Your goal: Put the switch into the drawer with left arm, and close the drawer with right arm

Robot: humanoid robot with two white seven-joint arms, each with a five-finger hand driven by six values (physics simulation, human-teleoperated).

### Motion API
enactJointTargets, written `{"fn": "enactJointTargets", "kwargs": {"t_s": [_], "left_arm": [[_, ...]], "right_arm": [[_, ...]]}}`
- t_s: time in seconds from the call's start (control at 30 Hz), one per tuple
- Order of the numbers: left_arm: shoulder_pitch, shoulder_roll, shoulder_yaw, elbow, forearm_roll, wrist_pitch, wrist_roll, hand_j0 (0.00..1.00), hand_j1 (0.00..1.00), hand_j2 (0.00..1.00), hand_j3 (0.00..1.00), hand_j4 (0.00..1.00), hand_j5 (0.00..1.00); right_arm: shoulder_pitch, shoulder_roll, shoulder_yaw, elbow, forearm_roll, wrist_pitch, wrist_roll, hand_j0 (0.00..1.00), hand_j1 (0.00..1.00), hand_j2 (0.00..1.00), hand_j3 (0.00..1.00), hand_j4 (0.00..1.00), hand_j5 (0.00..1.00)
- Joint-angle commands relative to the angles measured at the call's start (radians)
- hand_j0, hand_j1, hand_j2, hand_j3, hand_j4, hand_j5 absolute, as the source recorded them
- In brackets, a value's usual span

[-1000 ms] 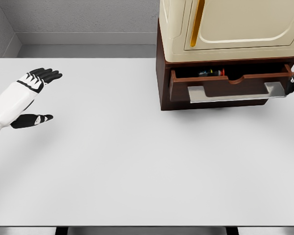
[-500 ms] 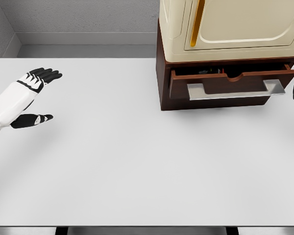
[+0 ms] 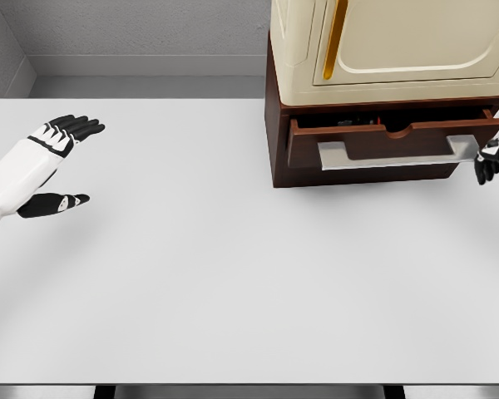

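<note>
Brown drawer (image 3: pixel 382 143) – silver handle (image 3: pixel 399 155); white table (image 3: pixel 233 274).

Left hand (image 3: pixel 46 162) over the white table (image 3: pixel 233 274) at the far left, fingers (image 3: pixel 79 126) spread and straight, thumb apart below them, holding nothing. Right hand (image 3: pixel 491 155) at the right edge, dark fingers (image 3: pixel 483 169) curled downward just beside the right end of the grey handle (image 3: pixel 395 155); contact unclear. Beyond those fingers, brown drawer (image 3: pixel 382 141) slightly open, a sliver of the switch (image 3: pixel 358 122) inside. Above, cream cabinet (image 3: pixel 391 41).
</note>
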Motion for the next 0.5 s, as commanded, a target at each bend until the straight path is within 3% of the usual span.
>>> {"fn": "enactJointTargets", "kwargs": {"t_s": [0.0,0.2,0.47], "left_arm": [[0.0,0.001,0.002,0.0,0.007,0.001,0.0,1.0,1.0,1.0,1.0,1.0,1.0],[0.006,0.001,0.003,-0.002,0.009,0.001,0.0,1.0,1.0,1.0,1.0,1.0,1.0],[0.006,0.001,0.003,0.0,0.009,0.001,0.0,1.0,1.0,1.0,1.0,1.0,1.0]], "right_arm": [[0.0,0.014,0.001,-0.007,-0.002,0.0,0.0,0.08,0.08,0.08,0.08,0.08,0.08],[-0.006,0.048,0.001,-0.005,0.01,0.0,0.0,0.08,0.08,0.08,0.08,0.08,0.08],[-0.064,0.102,0.001,0.006,0.039,0.0,0.002,0.08,0.08,0.08,0.08,0.08,0.08]]}}
